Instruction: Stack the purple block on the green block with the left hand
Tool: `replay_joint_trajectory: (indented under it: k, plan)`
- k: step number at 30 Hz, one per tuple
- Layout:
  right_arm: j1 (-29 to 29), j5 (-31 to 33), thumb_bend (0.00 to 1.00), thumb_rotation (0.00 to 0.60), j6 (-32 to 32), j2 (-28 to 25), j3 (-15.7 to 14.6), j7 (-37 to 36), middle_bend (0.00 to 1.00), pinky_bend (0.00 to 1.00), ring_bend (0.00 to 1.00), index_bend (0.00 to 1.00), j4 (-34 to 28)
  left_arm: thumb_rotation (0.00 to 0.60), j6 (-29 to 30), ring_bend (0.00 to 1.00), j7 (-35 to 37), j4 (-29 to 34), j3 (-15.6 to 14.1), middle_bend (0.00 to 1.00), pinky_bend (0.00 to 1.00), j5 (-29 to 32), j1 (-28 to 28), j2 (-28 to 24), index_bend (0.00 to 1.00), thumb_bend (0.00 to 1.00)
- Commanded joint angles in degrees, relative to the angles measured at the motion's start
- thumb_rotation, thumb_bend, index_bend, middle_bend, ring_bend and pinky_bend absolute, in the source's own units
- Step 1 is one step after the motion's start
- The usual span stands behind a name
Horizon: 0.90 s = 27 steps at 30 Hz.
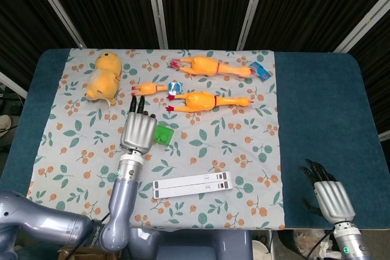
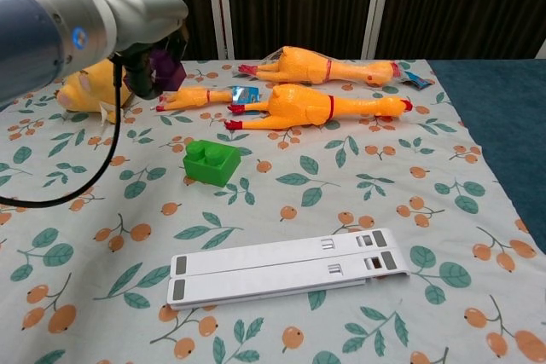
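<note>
The counter [image 1: 317, 101] is dark blue, and a floral cloth [image 1: 244, 168] covers its left and middle, leaving a bare blue strip down the right side and a narrow one at the left edge. The toys crowd the far half of the cloth; the near half holds only one white folded stand [image 1: 192, 184] [image 2: 286, 266], with open cloth to its left and right.

There are three rubber chickens: a large one [image 1: 210, 66] [image 2: 320, 64] near the far edge, a second large one [image 1: 207, 100] [image 2: 316, 106] just in front of it, and a small one [image 1: 149, 88] [image 2: 194, 95] to their left. One yellow plush [image 1: 102, 76] [image 2: 90, 83] lies at the far left corner.

The left robot hand [image 1: 139, 130] [image 2: 141, 14] hangs above the cloth, just left of the single green block [image 1: 163, 134] [image 2: 211, 162], and in the head view it overlaps the block's left edge. In the chest view its fingers grasp the one purple block [image 2: 166, 64], held up in the air, above and to the left of the green block and clear of it.

The right robot hand [image 1: 332, 198] sits at the near right corner of the counter, over the bare blue, holding nothing; whether its fingers are curled or spread I cannot tell.
</note>
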<state>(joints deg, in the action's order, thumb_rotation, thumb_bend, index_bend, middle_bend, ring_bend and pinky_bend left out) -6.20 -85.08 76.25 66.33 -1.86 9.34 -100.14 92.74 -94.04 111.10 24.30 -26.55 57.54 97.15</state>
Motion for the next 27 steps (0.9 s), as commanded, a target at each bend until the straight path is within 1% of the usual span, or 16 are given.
replay_joint_trajectory:
  k: [1,6,11,18,27]
  plan:
    - [-0.1,0.2,0.29,0.600,-0.3,0.0,0.0,-0.1,0.08,0.27,0.09,0.18,0.2,0.600,1.1,0.03,-2.0,-4.3,0.2,0.46,0.00,1.5,3.5,3.1,0.59,0.53]
    - [-0.2,0.7,0.29,0.600,-0.7,0.1,0.2,-0.2,0.08,0.27,0.09,0.19,0.5,0.600,-0.5,0.03,-2.1,-9.9,-0.6,0.46,0.00,3.1,5.6,5.6,0.59,0.53]
    - [-0.4,1.5,0.29,0.600,-1.1,0.3,0.4,-0.1,0.08,0.27,0.09,0.18,0.8,0.600,-2.4,0.03,-0.8,-13.9,-1.6,0.46,0.00,3.8,6.6,7.3,0.59,0.53]
    - [-0.5,2.1,0.29,0.600,-1.7,0.4,0.4,0.5,0.08,0.27,0.09,0.18,0.7,0.600,-5.0,0.03,1.5,-17.6,-3.0,0.46,0.00,4.3,7.0,8.6,0.59,0.53]
    - [-0.6,2.5,0.29,0.600,-1.9,0.4,0.5,0.9,0.08,0.27,0.09,0.19,0.6,0.600,-7.3,0.03,3.4,-20.8,-4.9,0.46,0.00,4.4,7.4,10.0,0.59,0.53]
